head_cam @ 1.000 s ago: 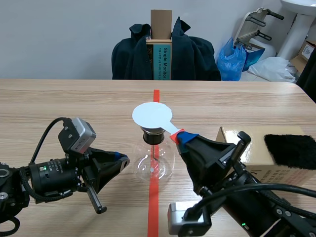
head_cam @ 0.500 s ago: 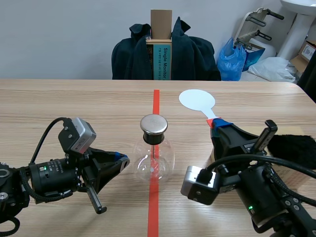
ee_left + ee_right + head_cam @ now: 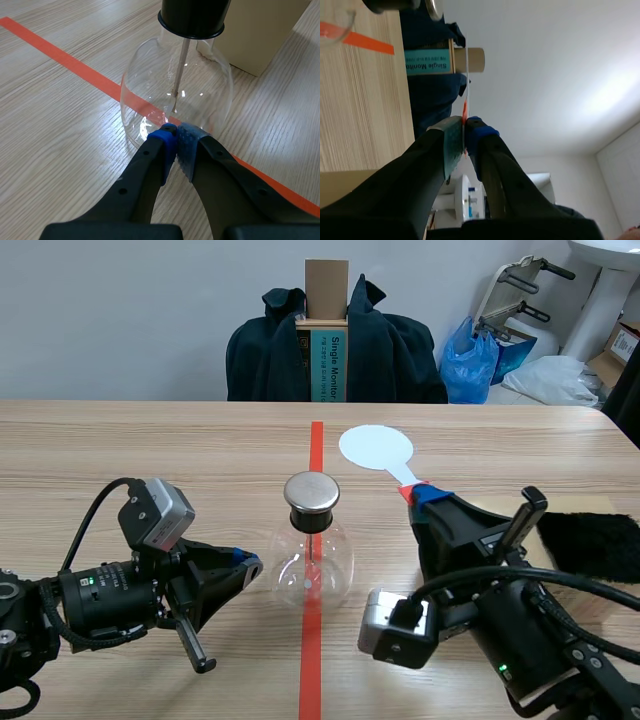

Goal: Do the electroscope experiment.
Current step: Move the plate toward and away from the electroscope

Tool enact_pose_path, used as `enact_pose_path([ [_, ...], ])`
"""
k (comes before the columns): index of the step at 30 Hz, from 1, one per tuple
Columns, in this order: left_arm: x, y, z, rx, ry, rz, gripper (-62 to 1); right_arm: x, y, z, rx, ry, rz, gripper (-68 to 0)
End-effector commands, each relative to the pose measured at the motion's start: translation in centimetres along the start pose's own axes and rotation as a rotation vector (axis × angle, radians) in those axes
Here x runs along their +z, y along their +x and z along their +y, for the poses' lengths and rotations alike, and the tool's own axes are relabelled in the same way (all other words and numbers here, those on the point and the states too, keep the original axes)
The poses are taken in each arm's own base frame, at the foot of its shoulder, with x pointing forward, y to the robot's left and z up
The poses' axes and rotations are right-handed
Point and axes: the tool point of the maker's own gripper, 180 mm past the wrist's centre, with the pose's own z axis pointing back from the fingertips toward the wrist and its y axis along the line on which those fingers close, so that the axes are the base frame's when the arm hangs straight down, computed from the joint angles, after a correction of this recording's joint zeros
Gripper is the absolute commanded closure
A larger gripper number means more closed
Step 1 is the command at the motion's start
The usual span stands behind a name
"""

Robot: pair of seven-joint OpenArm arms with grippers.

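Okay, scene view: left gripper (image 3: 250, 564) pinched closed on nothing, tips just beside the electroscope flask (image 3: 312, 562). The right gripper (image 3: 424, 498) clamps the white disc paddle (image 3: 376, 448) by its handle (disc ahead of its tips, beside the metal cap (image 3: 312, 492), not over it). Left wrist view: pads (image 3: 165, 145) meet, flask (image 3: 175, 90) directly ahead. Right wrist view: paddle (image 3: 468, 92) edge-on between the fingers.

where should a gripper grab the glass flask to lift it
By the black neck under the metal cap, coming in level from the side, one finger on each side. The neck is narrow and straight-walled; the bulb is round, wide, smooth glass and would likely slip.
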Motion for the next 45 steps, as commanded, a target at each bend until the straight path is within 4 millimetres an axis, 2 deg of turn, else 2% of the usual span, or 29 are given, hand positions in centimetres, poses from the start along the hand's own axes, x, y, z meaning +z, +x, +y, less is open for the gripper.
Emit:
enact_pose_path([
  [1,-0.2,1.4,0.3,-0.008,0.007,-0.044,-2.7,-0.2,-0.1,-1.2,0.025,-0.047,-0.021,-0.8],
  [11,-0.2,1.4,0.3,-0.009,0.007,-0.045,-2.7,0.1,3.1,-1.1,0.03,-0.048,-0.202,-0.8],
  [19,-0.2,1.4,0.3,-0.009,0.007,-0.045,-2.7,0.5,4.5,-0.9,0.025,-0.038,-0.276,-0.8],
  [36,-0.2,1.4,0.3,-0.009,0.007,-0.045,-2.7,0.6,4.9,-0.9,0.024,-0.034,-0.301,-0.8],
  [45,-0.2,1.4,0.3,-0.009,0.007,-0.045,-2.7,0.2,3.5,-0.9,0.022,-0.035,-0.219,-0.8],
])
